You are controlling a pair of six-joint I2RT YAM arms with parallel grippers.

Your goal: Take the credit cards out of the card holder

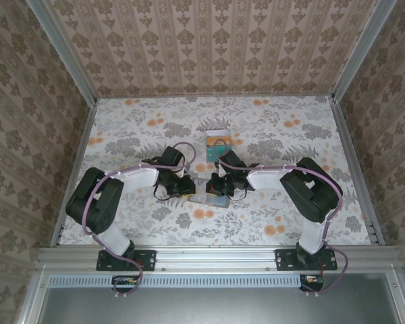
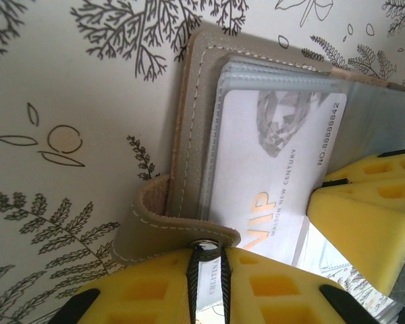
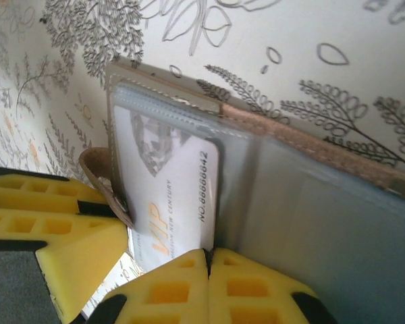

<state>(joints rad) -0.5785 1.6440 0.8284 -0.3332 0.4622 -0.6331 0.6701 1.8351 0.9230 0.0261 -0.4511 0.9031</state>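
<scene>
well, the left gripper (image 2: 206, 262) is closing on the card holder's (image 2: 189, 135) soft strap (image 2: 155, 223); the right gripper (image 3: 208, 264), closed opposite it, seems to nip the credit card's (image 3: 169, 196) edge, probably stiff, light, slippery.

Black-and-white arms (image 1: 98, 202), purple cables (image 1: 273, 167), yellow fingers (image 2: 270, 290)

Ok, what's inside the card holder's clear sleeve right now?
A white VIP card sits in the top clear sleeve of the card holder. Its lower end is covered by the left claw, and any cards beneath it are hidden.
</scene>
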